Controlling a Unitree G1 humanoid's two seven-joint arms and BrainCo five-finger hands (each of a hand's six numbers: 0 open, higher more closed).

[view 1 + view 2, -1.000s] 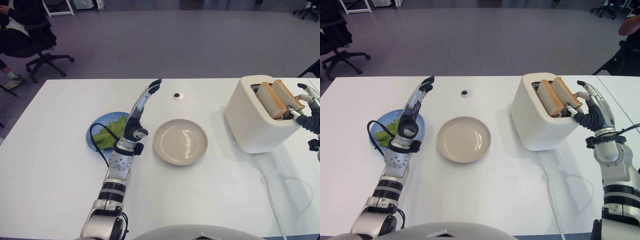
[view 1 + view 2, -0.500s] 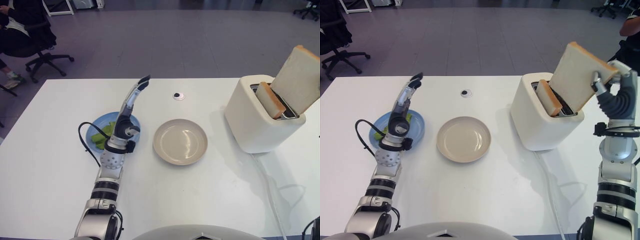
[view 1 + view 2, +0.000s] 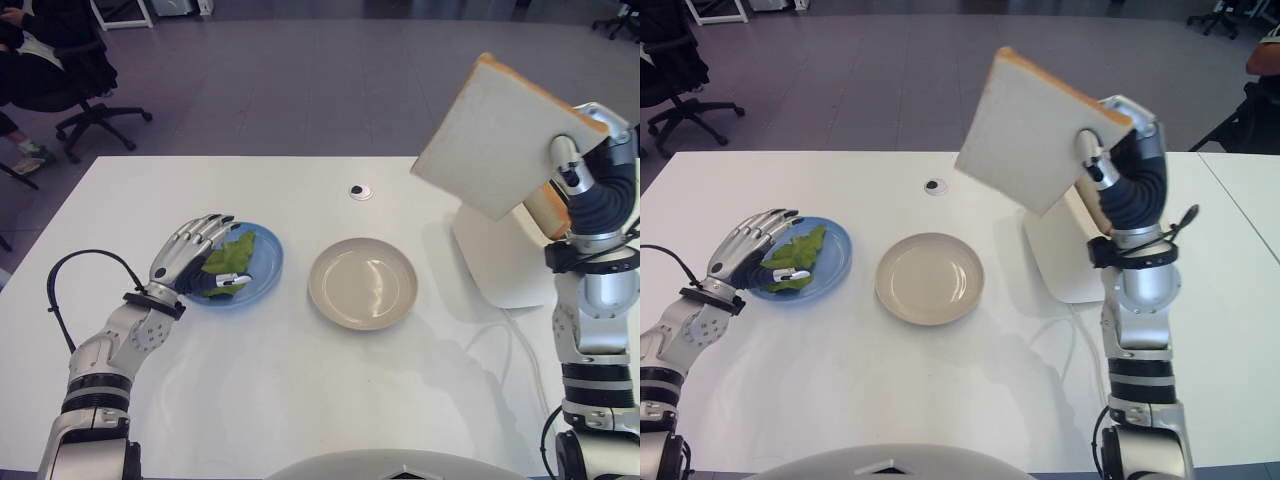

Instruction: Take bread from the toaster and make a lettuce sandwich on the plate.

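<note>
My right hand point(image 3: 1121, 172) is shut on a slice of white bread point(image 3: 1034, 130), held tilted in the air above the table between the beige plate and the toaster. The white toaster point(image 3: 1063, 262) stands behind my right arm, mostly hidden. A second slice point(image 3: 547, 207) pokes out of it. The empty beige plate point(image 3: 362, 283) sits mid-table. To its left a blue plate point(image 3: 264, 272) carries green lettuce point(image 3: 233, 256). My left hand point(image 3: 188, 258) rests at the blue plate's left rim, fingers spread over the lettuce, thumb beside a leaf, gripping nothing.
A small black grommet point(image 3: 357, 190) sits in the tabletop behind the beige plate. The toaster's white cable point(image 3: 500, 335) trails toward the front edge on the right. A black cable point(image 3: 60, 290) loops off my left forearm.
My right hand has pulled the slice fully out of the toaster, up and to the left. My left arm has dropped from upright, and the hand now lies over the lettuce.
</note>
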